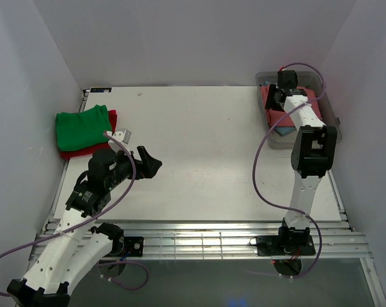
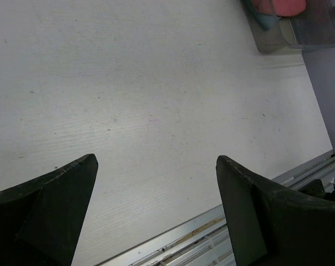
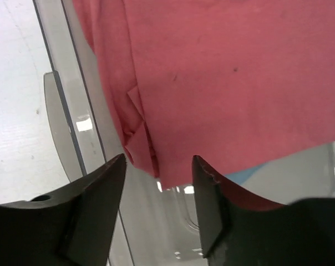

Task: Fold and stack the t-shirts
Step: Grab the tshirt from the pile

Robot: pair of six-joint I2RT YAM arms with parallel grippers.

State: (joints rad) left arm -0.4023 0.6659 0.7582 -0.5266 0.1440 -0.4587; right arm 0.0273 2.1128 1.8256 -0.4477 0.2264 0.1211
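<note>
A folded green t-shirt (image 1: pixel 82 126) lies on top of a folded red t-shirt (image 1: pixel 84 152) at the table's far left. The salmon-pink t-shirt (image 1: pixel 273 110) lies in the clear plastic bin (image 1: pixel 330 105) at the far right, over a light blue t-shirt (image 1: pixel 284 132). In the right wrist view the pink shirt (image 3: pixel 223 77) fills the upper right of the frame, with blue (image 3: pixel 250 172) showing under it. My right gripper (image 3: pixel 159 166) is open just above the pink shirt's edge, inside the bin. My left gripper (image 2: pixel 156 166) is open and empty over the bare table, right of the green and red stack.
The bin's near wall (image 3: pixel 73 122) stands just left of my right fingers. The bin also shows in the left wrist view (image 2: pixel 317 33). The table's front edge with metal rails (image 1: pixel 199 233) runs along the near side.
</note>
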